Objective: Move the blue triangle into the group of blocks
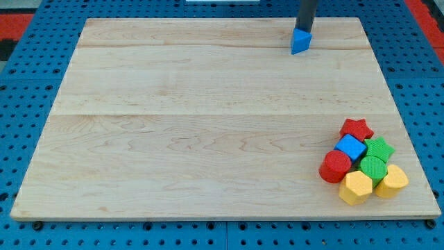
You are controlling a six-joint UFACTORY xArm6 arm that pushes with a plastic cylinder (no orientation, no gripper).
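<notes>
The blue triangle point(300, 42) lies near the top edge of the wooden board point(208, 118), right of centre. My tip point(305, 30) stands right behind it, touching its top side. The group of blocks sits at the board's bottom right: a red star point(356, 128), a blue cube point(351, 148), a green star point(379, 148), a red cylinder point(336, 167), a green cylinder point(372, 167) and two yellow blocks point(356, 187) point(392, 180). The triangle is far above the group.
The board lies on a blue pegboard table point(28, 76). A red area point(14, 28) shows at the view's top left corner.
</notes>
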